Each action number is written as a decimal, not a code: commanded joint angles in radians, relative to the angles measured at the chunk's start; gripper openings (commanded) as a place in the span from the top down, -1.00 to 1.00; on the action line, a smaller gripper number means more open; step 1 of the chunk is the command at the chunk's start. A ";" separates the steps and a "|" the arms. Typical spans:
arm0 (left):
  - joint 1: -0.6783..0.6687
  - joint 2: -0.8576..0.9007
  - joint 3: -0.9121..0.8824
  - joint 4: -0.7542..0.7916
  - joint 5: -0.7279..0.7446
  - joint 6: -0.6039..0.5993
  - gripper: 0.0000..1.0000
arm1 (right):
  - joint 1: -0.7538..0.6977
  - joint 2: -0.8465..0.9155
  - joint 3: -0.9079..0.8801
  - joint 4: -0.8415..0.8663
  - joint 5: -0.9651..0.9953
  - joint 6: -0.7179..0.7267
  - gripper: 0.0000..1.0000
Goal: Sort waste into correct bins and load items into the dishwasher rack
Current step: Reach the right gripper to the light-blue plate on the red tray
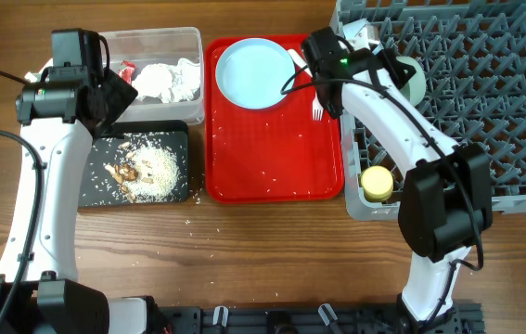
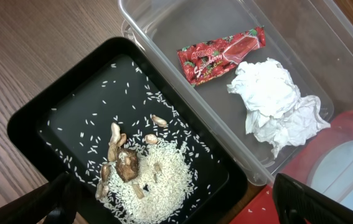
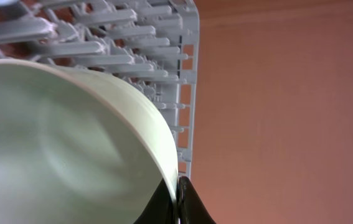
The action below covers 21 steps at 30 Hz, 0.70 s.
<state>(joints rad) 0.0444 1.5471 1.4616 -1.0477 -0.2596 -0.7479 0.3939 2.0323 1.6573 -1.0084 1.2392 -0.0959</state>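
My right gripper (image 3: 177,198) is shut on the rim of a pale green bowl (image 3: 58,143) and holds it over the left end of the grey dishwasher rack (image 1: 485,102); the bowl also shows in the overhead view (image 1: 414,82). A yellow cup (image 1: 377,183) stands in the rack's front left corner. The light blue plate (image 1: 253,72) and a white fork (image 1: 316,104) lie on the red tray (image 1: 276,167). My left gripper (image 2: 176,208) is open and empty above the black tray (image 2: 45,124) of rice with brown scraps (image 2: 154,180). The clear tub (image 2: 350,68) holds the red wrapper (image 2: 220,55) and white napkins (image 2: 276,102).
Loose rice grains are scattered on the red tray and on the wooden table (image 1: 244,250) in front of the black tray. The right arm reaches across the red tray's right edge. The rack fills the right side of the table.
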 commanded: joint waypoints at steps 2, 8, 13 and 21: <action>0.003 0.003 0.007 0.000 0.005 -0.023 -1.00 | 0.052 0.012 -0.015 -0.007 -0.032 -0.010 0.92; 0.003 0.003 0.007 0.000 0.005 -0.023 -1.00 | 0.104 0.012 -0.015 -0.035 -0.040 -0.039 -0.01; 0.003 0.003 0.007 0.000 0.005 -0.023 -0.99 | 0.162 0.011 -0.013 0.007 -0.106 -0.108 -0.25; 0.003 0.003 0.007 -0.001 0.005 -0.023 -1.00 | 0.168 -0.086 0.022 0.121 -0.365 -0.114 -0.41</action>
<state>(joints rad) 0.0444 1.5471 1.4616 -1.0477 -0.2596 -0.7506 0.5632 2.0251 1.6478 -0.9298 0.9928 -0.2089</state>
